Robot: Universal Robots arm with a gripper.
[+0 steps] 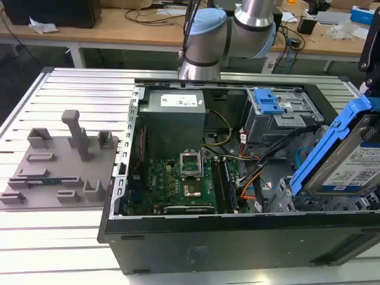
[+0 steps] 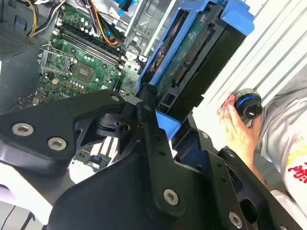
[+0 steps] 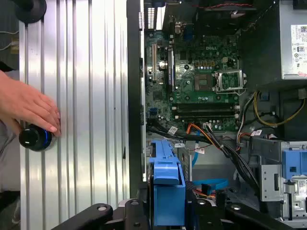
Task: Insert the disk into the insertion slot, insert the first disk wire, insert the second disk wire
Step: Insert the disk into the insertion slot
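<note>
The disk [image 1: 356,169], a silver drive with a white label in a bright blue carrier frame, hangs tilted over the exterior view's right end of the open computer case. Its lower end is just above the insertion slot [image 1: 278,193], a low grey sheet-metal cage. My gripper [image 2: 163,120] is shut on the carrier's blue edge [image 3: 167,191], a black finger on each side. The second disk wire [image 3: 213,183], a thin light-blue flat cable, lies looped on the case floor beside the carrier. An orange-red-black wire bundle [image 1: 252,178] runs from the motherboard toward the cages.
A taller grey cage with a blue latch plate [image 1: 270,107] stands behind the slot. Motherboard [image 1: 184,178] and power supply [image 1: 175,113] fill the exterior view's left half of the case. A grey fixture plate [image 1: 59,166] lies on the ribbed table. A person's hand [image 3: 29,108] rests by a black knob [image 3: 33,138].
</note>
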